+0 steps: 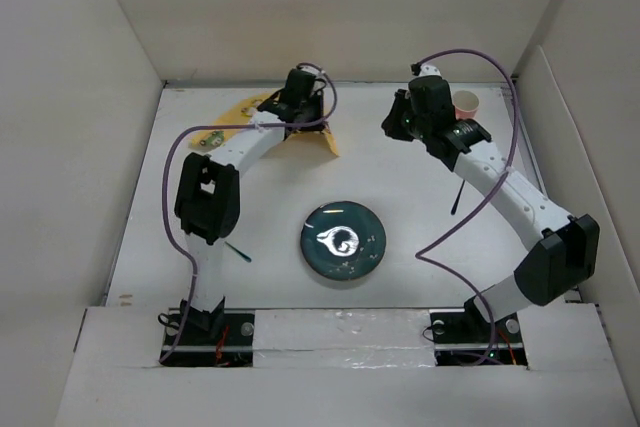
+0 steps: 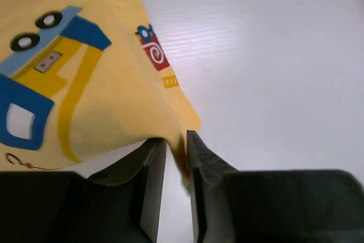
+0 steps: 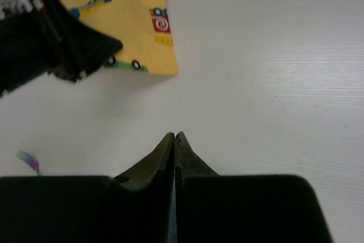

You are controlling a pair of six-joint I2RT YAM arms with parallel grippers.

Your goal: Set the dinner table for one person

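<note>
Left gripper (image 2: 176, 143) pinches yellow mat (image 2: 85, 72); teal plate (image 1: 343, 240), paper cup (image 1: 466, 104) stand apart.

A dark teal plate (image 1: 343, 240) is sitting slightly toward 6 o'clock from the middle, and white glare is showing on its glaze. A yellow cloth mat (image 1: 318, 142) printed with cartoon cars is lying rumpled at about 11 o'clock, with one corner lifting and folding. A pink paper cup (image 1: 466, 104) is standing upright at about 1 o'clock, well apart from the plate. A thin green stick (image 1: 238, 252) is lying near the plate's 9 o'clock, not touching it. Some small green prints (image 1: 207, 138) are showing on the mat at 10 o'clock.
</note>
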